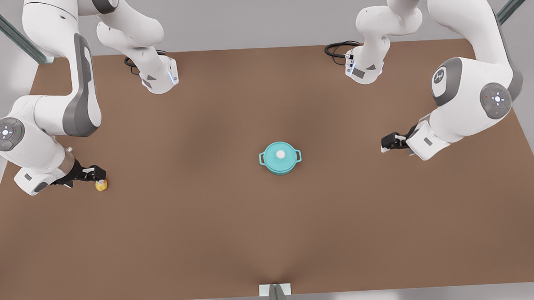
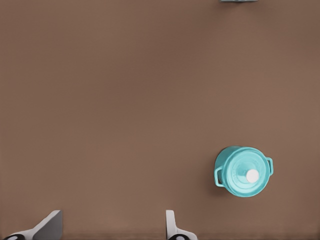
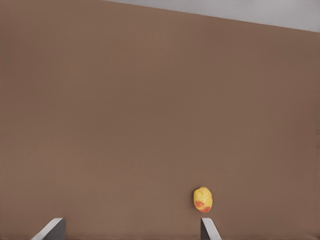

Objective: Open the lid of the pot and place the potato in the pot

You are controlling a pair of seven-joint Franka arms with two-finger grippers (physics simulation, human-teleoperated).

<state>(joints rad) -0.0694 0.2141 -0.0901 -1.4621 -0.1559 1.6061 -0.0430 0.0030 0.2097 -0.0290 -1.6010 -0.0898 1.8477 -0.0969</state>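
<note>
The worktop point(image 1: 234, 231) is a plain brown, matt and smooth. The pot point(image 1: 280, 165) and the pot lid point(image 1: 279, 155) look like smooth teal enamel with a soft sheen; the lid's knob is matt white. The potato point(image 3: 203, 199) has a dull yellow skin with reddish blotches. The arm shells are glossy white plastic with grey matt panels

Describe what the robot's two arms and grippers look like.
Both arms are glossy white with grey joint caps bearing small lit dots; black cables coil by their bases. The right gripper, front view's left, and left gripper, front view's right, are black with pale grey fingers.
</note>
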